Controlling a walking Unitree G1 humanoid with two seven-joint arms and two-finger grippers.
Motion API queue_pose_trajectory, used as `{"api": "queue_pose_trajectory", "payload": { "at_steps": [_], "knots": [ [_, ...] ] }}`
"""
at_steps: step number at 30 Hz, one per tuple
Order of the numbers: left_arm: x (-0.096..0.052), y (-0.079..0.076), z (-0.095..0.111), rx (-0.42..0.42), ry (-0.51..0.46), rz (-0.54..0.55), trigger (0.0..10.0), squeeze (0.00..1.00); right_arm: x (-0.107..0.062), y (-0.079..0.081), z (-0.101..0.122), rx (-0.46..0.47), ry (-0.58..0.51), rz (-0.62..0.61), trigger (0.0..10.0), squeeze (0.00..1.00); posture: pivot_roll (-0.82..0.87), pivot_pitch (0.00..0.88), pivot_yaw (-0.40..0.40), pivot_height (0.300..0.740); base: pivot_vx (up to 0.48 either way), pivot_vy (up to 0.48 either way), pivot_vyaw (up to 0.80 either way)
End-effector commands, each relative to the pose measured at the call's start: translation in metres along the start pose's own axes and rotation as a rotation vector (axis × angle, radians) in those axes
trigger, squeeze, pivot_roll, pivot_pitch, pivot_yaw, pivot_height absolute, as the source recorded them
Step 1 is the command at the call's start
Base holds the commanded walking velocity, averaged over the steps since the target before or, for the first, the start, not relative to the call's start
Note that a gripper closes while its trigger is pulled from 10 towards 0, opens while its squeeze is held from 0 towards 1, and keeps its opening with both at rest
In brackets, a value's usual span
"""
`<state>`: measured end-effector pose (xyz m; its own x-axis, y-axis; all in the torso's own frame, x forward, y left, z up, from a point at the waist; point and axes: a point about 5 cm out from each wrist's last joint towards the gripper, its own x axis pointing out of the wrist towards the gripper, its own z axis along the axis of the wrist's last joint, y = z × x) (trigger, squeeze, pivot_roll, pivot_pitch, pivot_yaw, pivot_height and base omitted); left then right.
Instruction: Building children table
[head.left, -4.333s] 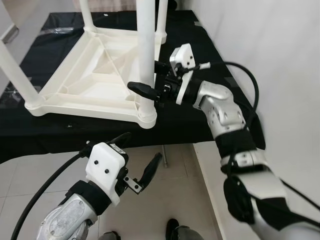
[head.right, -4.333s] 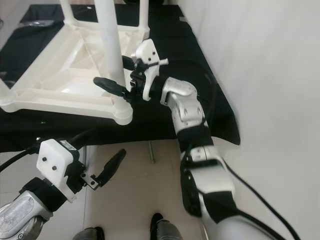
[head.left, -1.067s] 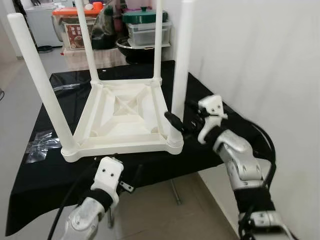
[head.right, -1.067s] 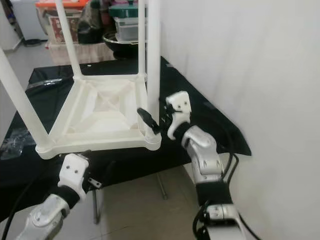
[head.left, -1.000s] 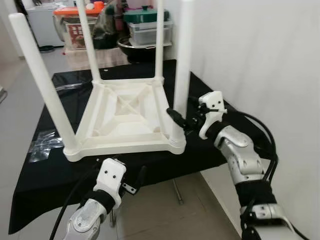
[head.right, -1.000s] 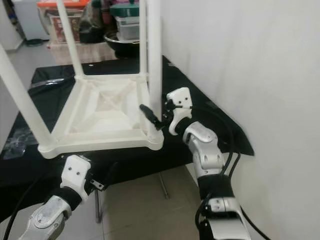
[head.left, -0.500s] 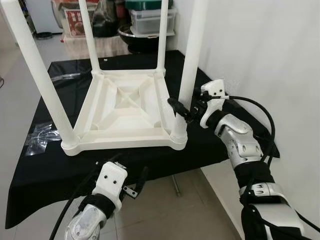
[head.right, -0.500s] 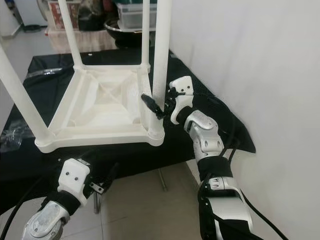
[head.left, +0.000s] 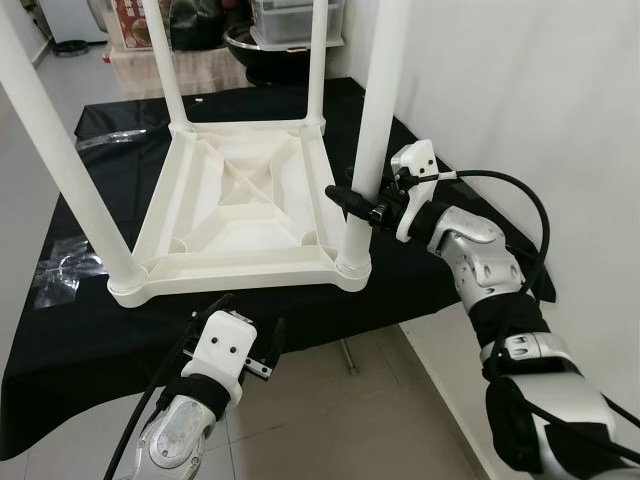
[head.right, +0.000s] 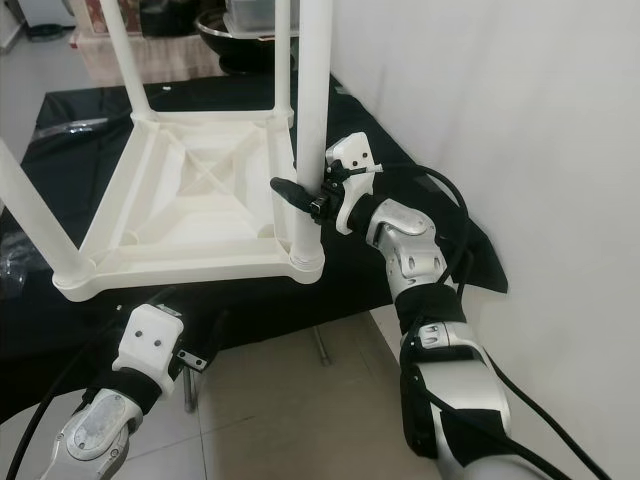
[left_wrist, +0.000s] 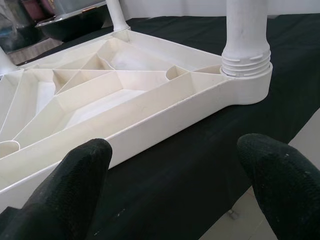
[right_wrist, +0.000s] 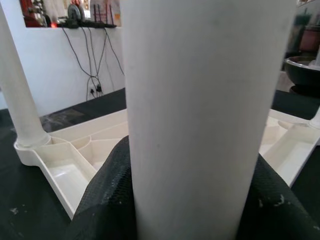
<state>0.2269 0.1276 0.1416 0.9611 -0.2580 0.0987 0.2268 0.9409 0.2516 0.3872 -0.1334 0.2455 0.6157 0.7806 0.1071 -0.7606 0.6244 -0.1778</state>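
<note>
I had the right gripper (head.left: 362, 204) clamped around the near right leg (head.left: 372, 140) of the upturned white children's table (head.left: 240, 215), which sat centre frame on the black-draped counter (head.left: 90, 340). My left gripper (head.left: 262, 345) hung at the lower left in front of the counter edge, fingers (left_wrist: 75, 172) apart.

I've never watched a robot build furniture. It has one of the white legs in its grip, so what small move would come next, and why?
Probably a further twist of that leg with the right tool, which is closed around it near the base. In the left wrist view, screw threads show above the socket at the corner of the upside-down tabletop, so the leg looks not fully seated. The left tool hangs open in front of the table edge.
</note>
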Motion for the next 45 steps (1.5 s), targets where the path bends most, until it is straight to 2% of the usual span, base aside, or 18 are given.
{"api": "queue_pose_trajectory", "payload": {
  "at_steps": [1, 4, 6, 7, 8, 10, 12, 19, 20, 25, 26, 27, 28, 32, 33, 34, 35, 45],
  "knots": [
    [-0.001, 0.001, -0.001, -0.012, 0.014, 0.013, 10.0, 0.00, 0.008, 0.010, 0.001, -0.020, 0.020, 0.043, 0.0, 0.00, 0.10, 0.136, -0.047, 0.740, 0.000, 0.000, 0.00],
    [-0.001, 0.000, -0.001, -0.011, 0.014, 0.016, 10.0, 0.00, 0.014, 0.017, -0.002, 0.017, 0.033, -0.062, 0.0, 0.00, 0.10, 0.138, -0.053, 0.740, 0.000, 0.000, 0.00],
    [-0.002, 0.000, -0.001, -0.009, 0.016, 0.020, 10.0, 0.00, 0.015, 0.020, -0.009, -0.008, 0.074, -0.299, 0.0, 0.00, 0.10, 0.141, -0.054, 0.740, 0.000, 0.000, 0.00],
    [-0.002, 0.001, -0.001, -0.009, 0.016, 0.022, 10.0, 0.00, 0.009, 0.018, -0.013, -0.014, 0.092, -0.547, 0.0, 0.00, 0.10, 0.141, -0.054, 0.740, 0.000, 0.000, 0.00],
    [-0.002, 0.001, -0.001, -0.009, 0.016, 0.022, 10.0, 0.00, 0.009, 0.018, -0.013, -0.014, 0.092, -0.547, 0.0, 0.00, 0.10, 0.141, -0.054, 0.740, 0.000, 0.000, 0.00],
    [0.000, 0.001, -0.001, -0.011, 0.018, 0.025, 10.0, 0.00, 0.004, 0.054, -0.013, 0.024, 0.070, -0.655, 0.0, 0.00, 0.09, 0.143, -0.049, 0.740, 0.000, 0.000, 0.00],
    [0.001, 0.001, -0.001, -0.013, 0.019, 0.027, 10.0, 0.00, 0.009, 0.081, -0.009, 0.075, 0.039, -0.592, 0.0, 0.00, 0.08, 0.129, -0.041, 0.740, 0.000, 0.000, 0.00],
    [0.004, 0.001, -0.003, -0.017, 0.019, 0.032, 10.0, 0.00, 0.022, 0.083, -0.008, 0.104, 0.027, -0.545, 0.0, 0.00, 0.09, 0.115, -0.041, 0.740, 0.000, 0.000, 0.00],
    [0.006, 0.002, -0.004, -0.020, 0.020, 0.036, 10.0, 0.00, 0.032, 0.085, -0.001, 0.109, -0.003, -0.444, 10.0, 0.00, 0.09, 0.110, -0.045, 0.740, 0.000, 0.000, 0.00],
    [0.007, 0.003, -0.006, -0.026, 0.021, 0.042, 10.0, 0.00, 0.039, 0.086, 0.010, 0.101, -0.064, -0.309, 10.0, 0.00, 0.10, 0.104, -0.048, 0.740, 0.000, 0.000, 0.00],
    [0.008, 0.003, -0.006, -0.028, 0.022, 0.043, 10.0, 0.00, 0.039, 0.089, 0.014, 0.098, -0.074, -0.248, 10.0, 0.21, 0.10, 0.099, -0.050, 0.740, 0.000, 0.000, 0.00],
    [0.008, 0.003, -0.006, -0.028, 0.022, 0.043, 10.0, 0.00, 0.039, 0.089, 0.014, 0.098, -0.074, -0.248, 10.0, 0.21, 0.10, 0.099, -0.050, 0.740, 0.000, 0.000, 0.00],
    [0.008, 0.003, -0.006, -0.031, 0.022, 0.043, 10.0, 0.00, 0.038, 0.090, 0.017, 0.105, -0.083, -0.168, 10.0, 1.00, 0.10, 0.099, -0.051, 0.740, 0.000, 0.000, 0.00],
    [0.009, 0.002, -0.007, -0.042, 0.022, 0.039, 10.0, 0.00, 0.031, 0.091, 0.019, 0.047, -0.076, 0.065, 10.0, 1.00, 0.10, 0.097, -0.053, 0.740, 0.000, 0.000, 0.00],
    [0.009, 0.001, -0.006, -0.046, 0.021, 0.036, 10.0, 0.00, 0.029, 0.084, 0.017, -0.018, -0.051, 0.181, 10.0, 0.88, 0.11, 0.101, -0.059, 0.740, 0.000, 0.000, 0.00],
    [0.009, 0.001, -0.006, -0.046, 0.021, 0.036, 10.0, 0.00, 0.029, 0.084, 0.017, -0.018, -0.051, 0.181, 10.0, 0.88, 0.11, 0.101, -0.059, 0.740, 0.000, 0.000, 0.00],
    [0.008, 0.000, -0.007, -0.049, 0.022, 0.035, 10.0, 0.00, 0.028, 0.080, 0.016, -0.048, -0.035, 0.239, 10.0, 0.00, 0.11, 0.105, -0.062, 0.740, 0.000, 0.000, 0.00],
    [0.002, -0.003, -0.004, -0.058, 0.018, 0.033, 10.0, 0.00, 0.030, 0.062, 0.012, -0.048, 0.022, 0.371, 10.0, 0.00, 0.14, 0.138, -0.070, 0.740, 0.000, 0.000, 0.00]
  ]
}}
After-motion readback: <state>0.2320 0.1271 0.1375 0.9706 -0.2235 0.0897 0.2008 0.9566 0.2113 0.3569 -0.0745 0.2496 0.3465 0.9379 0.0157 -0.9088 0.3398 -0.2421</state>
